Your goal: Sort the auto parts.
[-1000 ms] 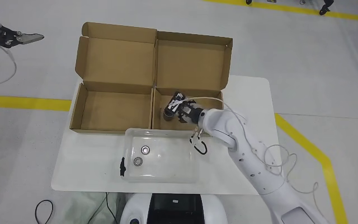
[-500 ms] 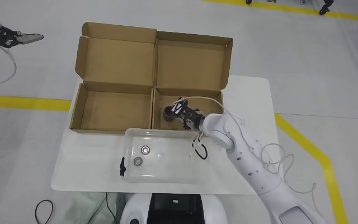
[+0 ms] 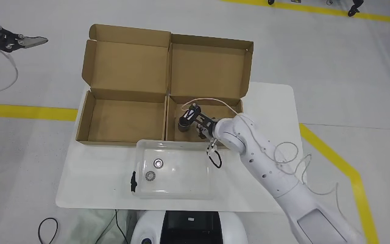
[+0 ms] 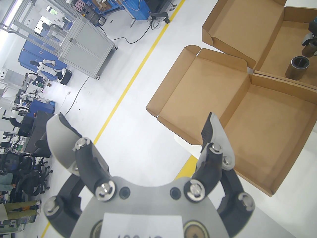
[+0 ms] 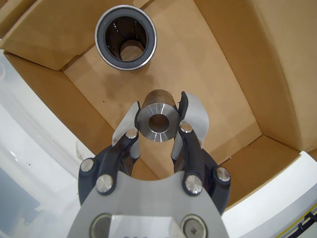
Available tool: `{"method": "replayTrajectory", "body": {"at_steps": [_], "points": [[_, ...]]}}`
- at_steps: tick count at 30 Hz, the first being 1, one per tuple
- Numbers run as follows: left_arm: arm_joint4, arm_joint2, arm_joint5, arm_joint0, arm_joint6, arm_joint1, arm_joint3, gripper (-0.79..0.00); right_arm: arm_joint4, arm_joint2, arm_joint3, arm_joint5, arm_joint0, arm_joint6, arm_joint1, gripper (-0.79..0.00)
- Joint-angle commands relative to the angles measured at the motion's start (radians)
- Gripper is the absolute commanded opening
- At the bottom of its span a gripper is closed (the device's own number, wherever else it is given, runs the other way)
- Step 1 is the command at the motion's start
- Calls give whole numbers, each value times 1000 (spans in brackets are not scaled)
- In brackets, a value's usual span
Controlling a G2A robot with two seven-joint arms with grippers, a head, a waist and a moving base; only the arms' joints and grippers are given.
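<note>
Two open cardboard boxes side by side: left box point(image 3: 122, 119), right box point(image 3: 207, 67). Right gripper point(image 5: 160, 101) clamped on smooth steel sleeve point(image 5: 158, 125) above right box floor, near upright black-rimmed hollow cylinder point(image 5: 125, 37). Clear plastic tray point(image 3: 183, 183) in front holds small metal rings point(image 3: 158, 163). Left gripper point(image 4: 135, 122) spread apart, off-table.

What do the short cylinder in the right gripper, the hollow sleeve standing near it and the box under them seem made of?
Short silver cylinder with a bore, held in the right gripper: likely machined steel or aluminium, bright face with radial glints. Dark hollow sleeve: probably metal shell, shiny rim; black end ring maybe rubber or plastic. Brown open box: matte cardboard, folded flaps.
</note>
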Motion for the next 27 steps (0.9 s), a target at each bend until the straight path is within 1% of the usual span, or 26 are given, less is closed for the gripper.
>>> {"method": "replayTrajectory", "body": {"at_steps": [1, 6, 7, 9, 12, 17, 20, 22, 27], "points": [[0, 0, 0, 0, 0, 0, 0, 0, 3, -7, 26, 0, 10, -10, -4, -785], [0, 0, 0, 0, 0, 0, 0, 0, 9, -22, 83, 1, 29, -44, -15, -782], [0, 0, 0, 0, 0, 0, 0, 0, 9, -24, 90, 1, 32, -48, -17, -730], [0, 0, 0, 0, 0, 0, 0, 0, 10, -26, 103, 2, 37, -53, -20, -585], [0, 0, 0, 0, 0, 0, 0, 0, 8, -28, 114, 2, 45, -59, -23, -440], [0, 0, 0, 0, 0, 0, 0, 0, -5, -28, 115, -2, 56, -64, -25, -342], [0, 0, 0, 0, 0, 0, 0, 0, -14, -26, 98, -5, 58, -70, -25, -336], [0, 0, 0, 0, 0, 0, 0, 0, -24, -21, 77, -8, 56, -70, -24, -351], [0, 0, 0, 0, 0, 0, 0, 0, -61, 1, -37, -15, 33, -56, -12, -348]]}}
